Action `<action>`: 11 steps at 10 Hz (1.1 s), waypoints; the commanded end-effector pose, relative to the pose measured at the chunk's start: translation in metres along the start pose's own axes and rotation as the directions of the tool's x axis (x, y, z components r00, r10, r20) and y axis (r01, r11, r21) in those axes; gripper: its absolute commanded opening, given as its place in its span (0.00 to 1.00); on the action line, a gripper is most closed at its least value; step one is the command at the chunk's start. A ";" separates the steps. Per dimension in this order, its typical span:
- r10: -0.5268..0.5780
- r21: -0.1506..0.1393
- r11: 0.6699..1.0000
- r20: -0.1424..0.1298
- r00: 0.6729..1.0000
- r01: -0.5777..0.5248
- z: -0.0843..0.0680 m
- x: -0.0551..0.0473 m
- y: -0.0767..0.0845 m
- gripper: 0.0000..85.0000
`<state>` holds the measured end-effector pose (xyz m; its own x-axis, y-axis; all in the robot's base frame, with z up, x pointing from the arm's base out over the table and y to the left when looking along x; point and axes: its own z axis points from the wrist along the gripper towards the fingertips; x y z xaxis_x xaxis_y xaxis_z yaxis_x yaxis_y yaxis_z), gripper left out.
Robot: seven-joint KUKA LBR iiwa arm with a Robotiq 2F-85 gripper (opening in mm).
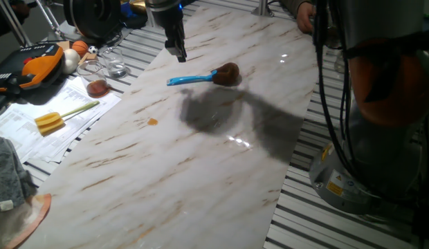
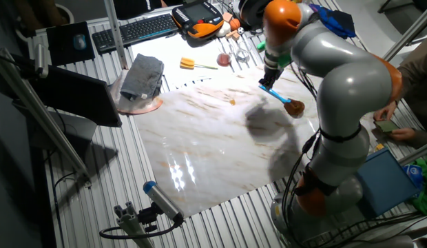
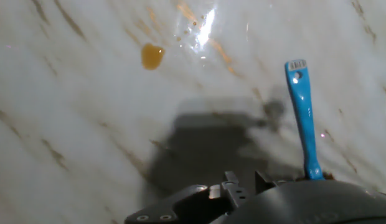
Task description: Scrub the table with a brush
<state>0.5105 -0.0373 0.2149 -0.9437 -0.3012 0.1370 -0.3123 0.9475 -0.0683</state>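
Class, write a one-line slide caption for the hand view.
Blue-handled brush lies on the marble table near an orange spot.

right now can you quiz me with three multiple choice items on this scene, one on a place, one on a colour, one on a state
1. Where does the brush lie?
A. on the marble table
B. on the papers
C. in the claw

2. What colour is the brush handle?
A. pale green
B. bright blue
C. red

3. What is the state of the claw?
A. gripping the brush
B. pressed flat on the table
C. hanging above the handle end, holding nothing

Answers:
1 A, the brush lies flat on the slab near the small orange spot.
2 B, the hand view shows a blue handle.
3 C, the fixed view shows the claw clear above the handle tip, with nothing between its fingers.
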 end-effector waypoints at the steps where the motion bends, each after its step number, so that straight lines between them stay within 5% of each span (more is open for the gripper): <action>1: 0.008 0.005 1.000 -0.002 1.000 -0.008 -0.005 -0.014 0.051 0.40; 2: -0.009 0.025 1.000 0.009 1.000 0.008 -0.005 -0.014 0.051 0.40; 6: -0.106 -0.004 0.994 0.033 0.994 0.106 -0.005 -0.014 0.051 0.40; 9: -0.086 0.002 0.996 0.056 0.995 0.086 0.008 -0.007 0.031 0.40; 11: -0.092 -0.019 0.996 0.053 0.994 0.093 0.013 -0.007 0.021 0.40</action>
<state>0.5090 -0.0175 0.1995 -0.9155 -0.3919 0.0908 -0.3963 0.9174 -0.0367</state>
